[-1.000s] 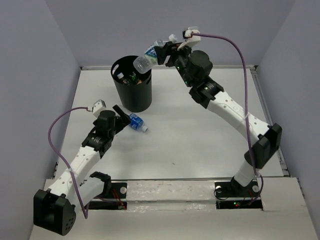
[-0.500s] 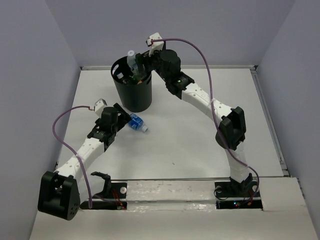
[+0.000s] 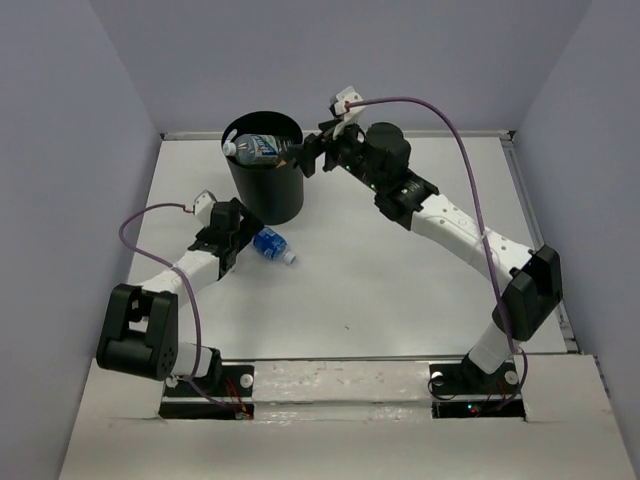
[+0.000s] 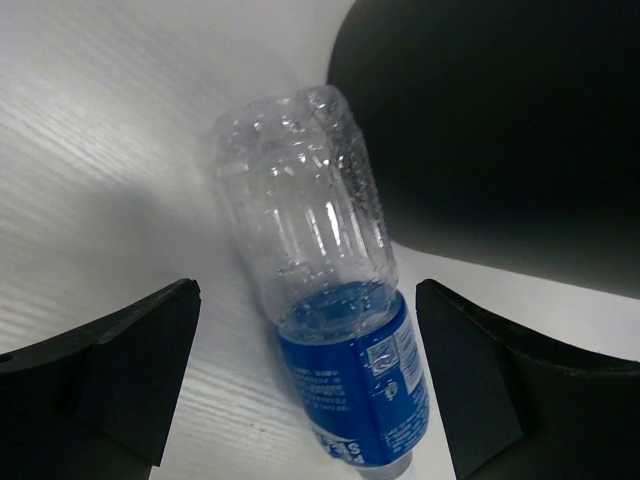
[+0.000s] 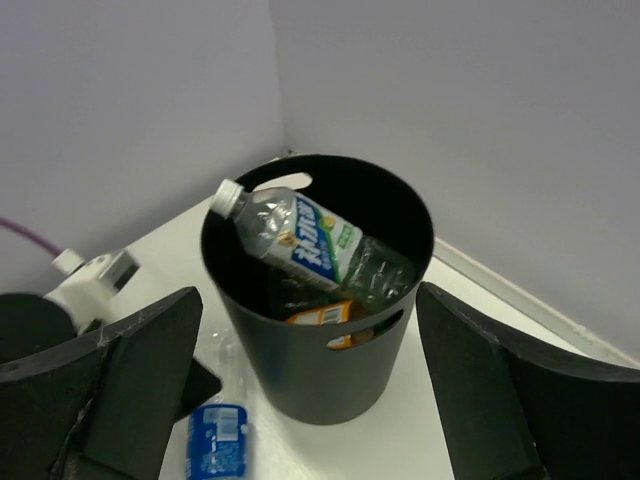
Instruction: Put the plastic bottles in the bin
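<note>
Both of my arms reach toward the far left corner of the tabletop [image 3: 400, 300], where the bin [image 3: 265, 195] stands. My left arm [image 3: 185, 268] is folded low near the left edge. Its jaws stand wide apart just beside the blue-labelled bottle [image 3: 270, 245], touching it on neither side. My right arm [image 3: 450, 220] stretches across from the near right, wrist level with the bin's rim, its jaws apart and gripping nothing just right of that rim. A second ago those right jaws were clamped on the white-labelled bottle [image 5: 300, 240] above the rim. Now it lies inside on the other bottles [image 5: 375, 275], and the arm has drawn back rightward. My left arm has folded tighter; the blue-labelled bottle has not shifted. It lies on its side just nearer than the bin, long axis diagonal, cap toward the near right corner, clear base toward the bin. The white-labelled bottle slants across the bin's mouth, cap up by the left rim.
</note>
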